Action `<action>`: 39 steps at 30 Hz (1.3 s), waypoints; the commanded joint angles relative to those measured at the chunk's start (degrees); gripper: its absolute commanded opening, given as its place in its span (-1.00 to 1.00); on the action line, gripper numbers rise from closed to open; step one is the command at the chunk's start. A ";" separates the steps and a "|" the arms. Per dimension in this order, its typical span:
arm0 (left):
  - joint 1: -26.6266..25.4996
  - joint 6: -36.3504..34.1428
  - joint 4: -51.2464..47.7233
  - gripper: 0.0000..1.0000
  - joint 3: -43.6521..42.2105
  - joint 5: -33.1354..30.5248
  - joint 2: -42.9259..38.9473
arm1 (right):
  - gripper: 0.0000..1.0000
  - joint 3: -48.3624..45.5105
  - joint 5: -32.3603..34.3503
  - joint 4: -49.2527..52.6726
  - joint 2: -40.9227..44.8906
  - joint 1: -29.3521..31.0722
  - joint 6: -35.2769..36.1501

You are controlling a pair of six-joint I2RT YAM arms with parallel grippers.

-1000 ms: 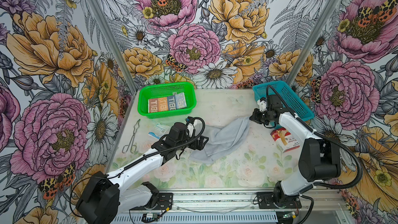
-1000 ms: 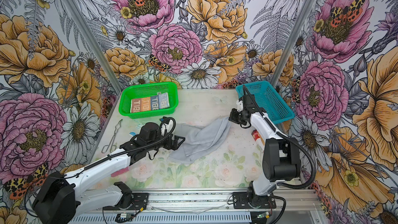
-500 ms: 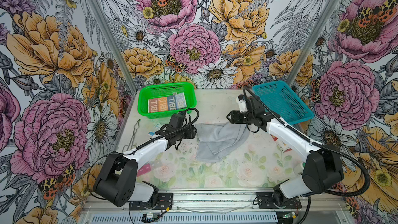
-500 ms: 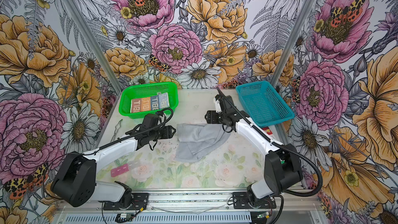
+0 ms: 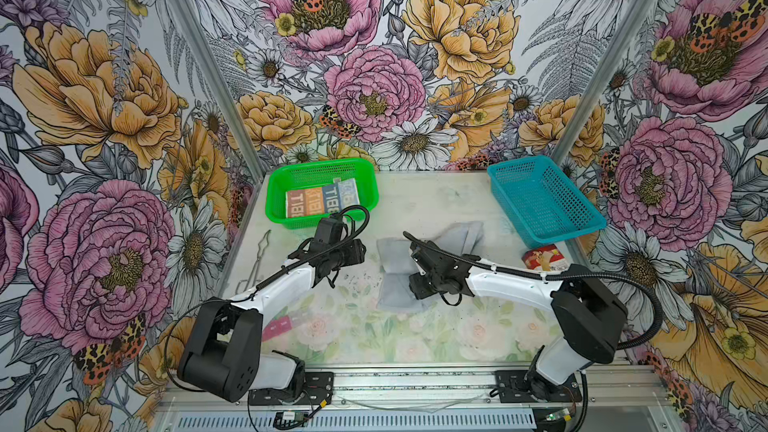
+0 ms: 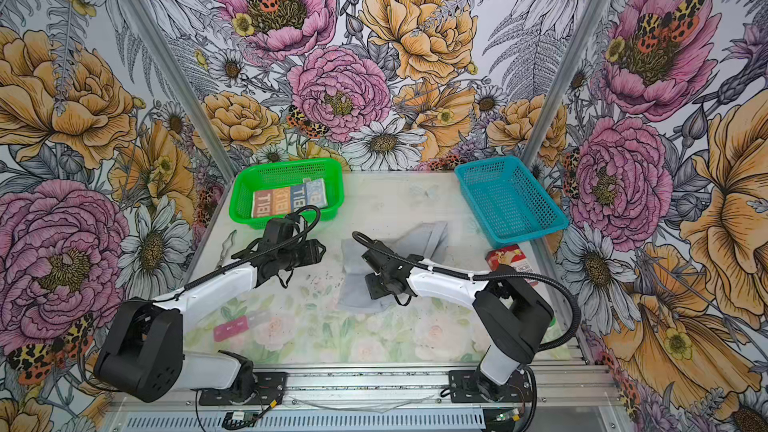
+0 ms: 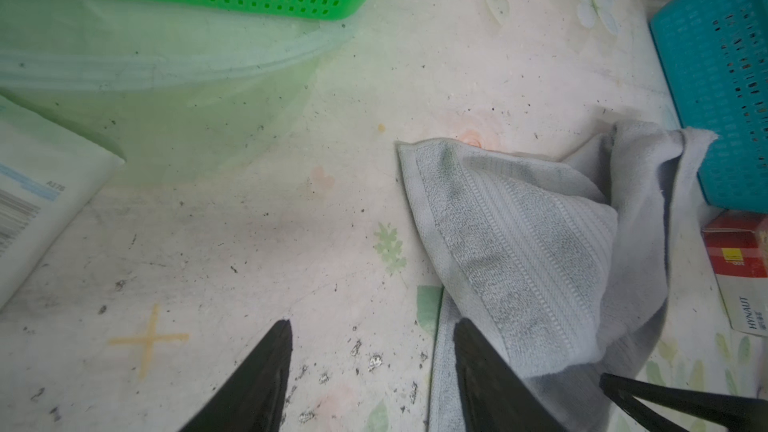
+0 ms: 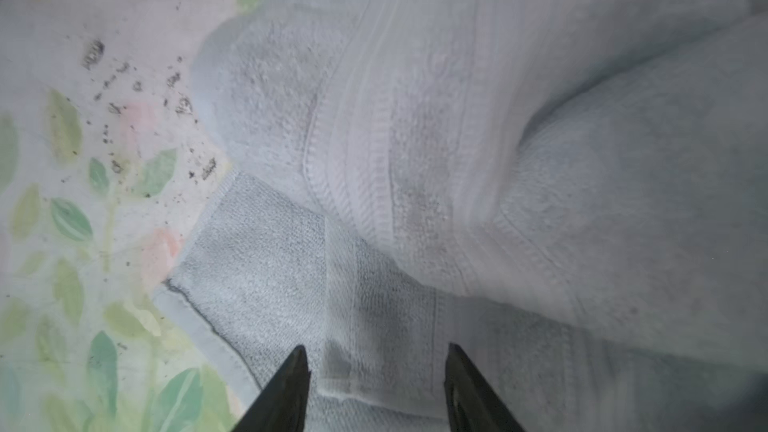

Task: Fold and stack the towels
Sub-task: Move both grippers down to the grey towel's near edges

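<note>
Two towels show. The lettered towel (image 5: pixel 320 201) lies folded flat in the green basket (image 5: pixel 274 218) at far left. I judge that basket to be the stacking place, since the blue basket (image 5: pixel 540 205) at far right holds nothing. The grey towel (image 5: pixel 395 292) lies in the middle of the desk (image 5: pixel 457 338), within reach of both my arms, which is likely why it is worked there. It is only partly folded: one ribbed flap is doubled over a lower layer, and a loose corner stands up toward the blue basket and the carton (image 5: pixel 544 257). The fold is uneven, so I rate this towel unfinished.

My left pincer (image 7: pixel 372 322) is released, jaws about half apart, with bare desk showing in the gap. It sits at the towel's left hem. One finger (image 7: pixel 478 359) overlaps the hem in the left wrist view, but contact cannot be confirmed. The placement suits a catch of that edge.

My right pincer (image 8: pixel 376 347) has its jaws likewise parted and is set low over the towel's near layer from the right. Cloth lies across the gap, ungathered, and I hold nothing that I can see. Whether the tips press the cloth I cannot tell.
</note>
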State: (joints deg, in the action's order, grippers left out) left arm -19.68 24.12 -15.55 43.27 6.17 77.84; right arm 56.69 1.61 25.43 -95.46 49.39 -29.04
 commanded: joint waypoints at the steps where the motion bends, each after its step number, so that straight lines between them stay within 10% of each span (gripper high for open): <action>1: 0.65 0.92 -0.79 0.28 -1.59 0.28 -2.69 | -0.05 3.64 2.60 -0.71 -2.93 1.39 -0.14; 14: 2.47 0.58 -0.16 0.28 -2.66 2.06 -3.40 | -0.12 4.37 5.04 3.32 -8.13 4.40 -2.01; 23: 2.52 0.48 -0.40 0.27 -3.17 2.51 -4.34 | -0.50 6.17 8.00 6.85 -10.16 4.82 -3.13; 29: 1.99 0.71 0.64 0.28 -2.93 3.70 -2.35 | -1.00 3.28 8.87 8.05 -5.74 4.65 -3.98; 39: -4.93 0.64 5.65 0.28 1.49 3.99 7.11 | -1.00 -3.18 6.87 10.40 5.16 4.52 -7.08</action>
State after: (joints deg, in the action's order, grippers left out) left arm -22.96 24.12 -13.21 42.02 8.82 83.35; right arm 54.98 9.10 34.06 -93.82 53.71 -34.06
